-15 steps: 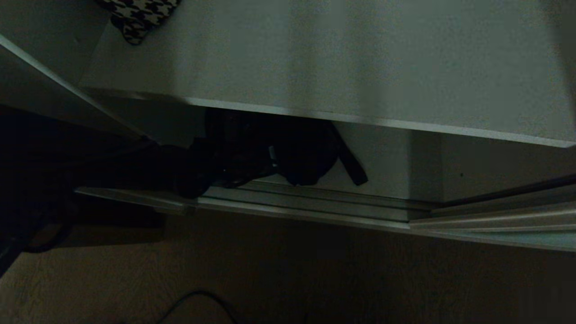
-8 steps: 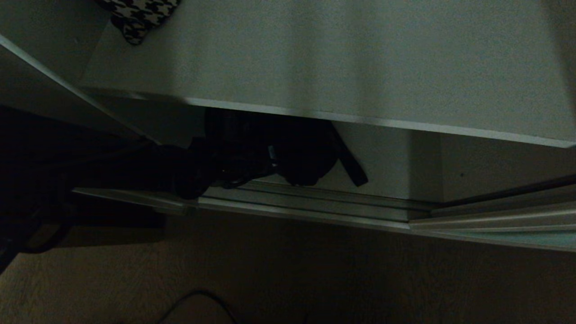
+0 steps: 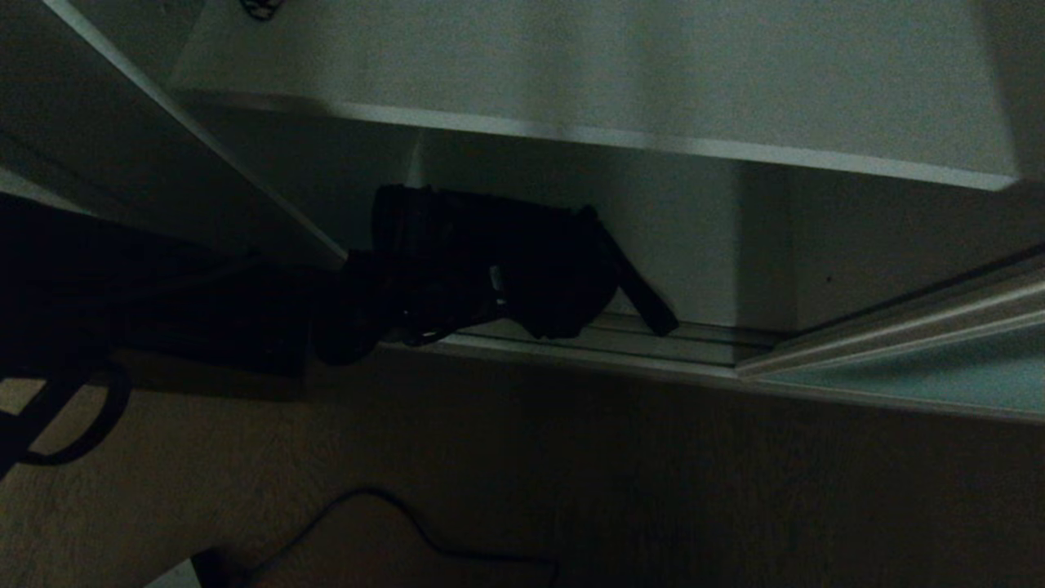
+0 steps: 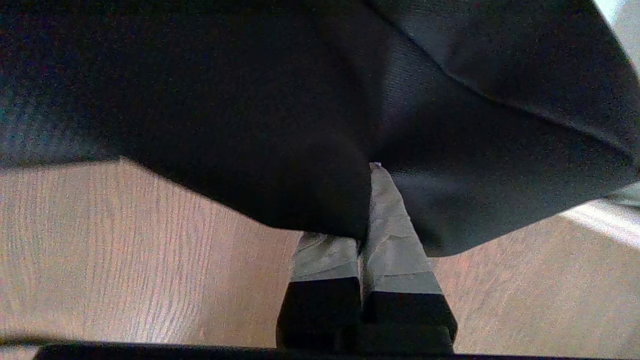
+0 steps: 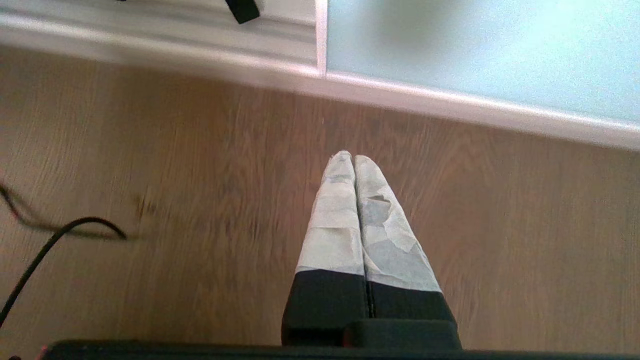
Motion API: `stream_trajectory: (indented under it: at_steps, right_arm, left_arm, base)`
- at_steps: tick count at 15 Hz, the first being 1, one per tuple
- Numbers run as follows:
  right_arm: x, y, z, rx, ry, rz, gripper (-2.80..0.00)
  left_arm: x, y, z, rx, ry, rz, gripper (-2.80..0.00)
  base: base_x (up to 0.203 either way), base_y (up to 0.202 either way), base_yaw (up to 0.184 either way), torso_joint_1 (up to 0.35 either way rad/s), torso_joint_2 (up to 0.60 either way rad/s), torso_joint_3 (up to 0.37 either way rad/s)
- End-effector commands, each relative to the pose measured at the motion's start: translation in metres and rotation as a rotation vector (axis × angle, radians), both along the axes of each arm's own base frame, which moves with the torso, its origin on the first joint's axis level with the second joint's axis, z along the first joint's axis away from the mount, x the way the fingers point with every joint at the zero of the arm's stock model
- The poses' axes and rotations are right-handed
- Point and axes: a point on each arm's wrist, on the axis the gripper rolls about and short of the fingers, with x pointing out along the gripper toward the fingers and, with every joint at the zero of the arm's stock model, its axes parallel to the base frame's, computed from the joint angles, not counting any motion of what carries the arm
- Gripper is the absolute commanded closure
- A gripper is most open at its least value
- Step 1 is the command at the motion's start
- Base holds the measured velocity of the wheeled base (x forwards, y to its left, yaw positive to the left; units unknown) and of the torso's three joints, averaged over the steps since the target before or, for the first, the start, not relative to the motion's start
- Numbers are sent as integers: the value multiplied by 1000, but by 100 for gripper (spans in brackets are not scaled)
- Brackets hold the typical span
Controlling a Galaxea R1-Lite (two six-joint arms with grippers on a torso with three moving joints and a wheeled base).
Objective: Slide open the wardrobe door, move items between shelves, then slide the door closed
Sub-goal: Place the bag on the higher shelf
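Observation:
The black fabric bag [image 3: 498,261] hangs in the wardrobe opening below the pale shelf [image 3: 653,73], its strap [image 3: 641,298] trailing down to the silver bottom track [image 3: 702,351]. My left arm [image 3: 343,314] reaches in from the left. In the left wrist view my left gripper [image 4: 366,172] is shut on a fold of the bag [image 4: 250,125], with one fingertip hidden under the cloth. The frosted teal sliding door [image 3: 939,380] stands slid to the right. My right gripper [image 5: 352,157] is shut and empty, hanging over the wooden floor near the door's bottom rail [image 5: 450,107].
A black cable [image 3: 392,523] lies on the wooden floor [image 3: 653,490] in front of the wardrobe. The wardrobe's side panel [image 3: 163,122] rises at the left. The strap's end [image 5: 242,10] rests by the track in the right wrist view.
The whole head view has shifted, so the camera moved. The shelf now sits higher in the picture, and the bag shows whole below its front edge, still gripped.

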Motion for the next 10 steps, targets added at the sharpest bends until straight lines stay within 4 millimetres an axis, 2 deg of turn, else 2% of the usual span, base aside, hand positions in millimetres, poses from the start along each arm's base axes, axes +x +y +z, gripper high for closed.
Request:
stream_trajectory:
  at_steps: [1,3,5,10]
  right_arm:
    - [0,0,0,0,-1,0,0]
    - [0,0,0,0,-3,0,0]
    - [0,0,0,0,-1,0,0]
    - [0,0,0,0,-1,0,0]
  left_arm:
    - [0,0,3,-8,-9,1,0]
    - [-3,1,7,-8,-13,4,0]
    - [-12,5,21,-20,-39,4,0]
    - [-63,8,64,-20,-113,22,0]
  base:
    - [-195,0,1,-2,3,2]
    - [-150,0,-2,2,2,4]
    - [0,0,0,0,0,0]
    - [0,0,0,0,0,0]
